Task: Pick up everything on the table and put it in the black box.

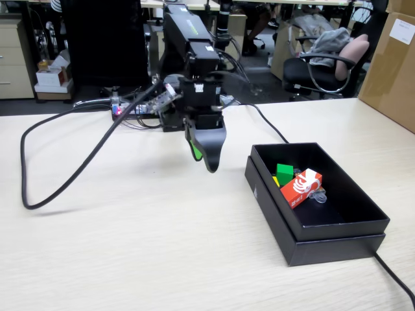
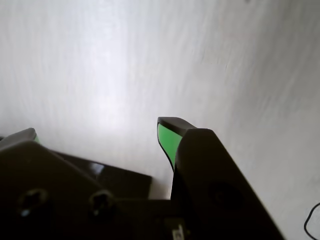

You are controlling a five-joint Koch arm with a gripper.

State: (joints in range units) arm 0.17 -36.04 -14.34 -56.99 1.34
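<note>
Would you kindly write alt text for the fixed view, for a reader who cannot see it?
A black robot arm's claw hangs empty above a light wood-grain table, to the left of a shallow black box. Inside the box lie a red packet, a green cube and a sliver of a yellow cube. Office chairs and cartons stand behind.

The wrist view looks down on bare, pale tabletop, washed out by glare and faintly grained. The jaws rise from the bottom edge, dark with bright green inner faces, and stand well apart with tabletop and an edge of the black box between them. One tip shows at the left edge, the other near the middle. A thin dark cable curls in at the lower right corner.
</note>
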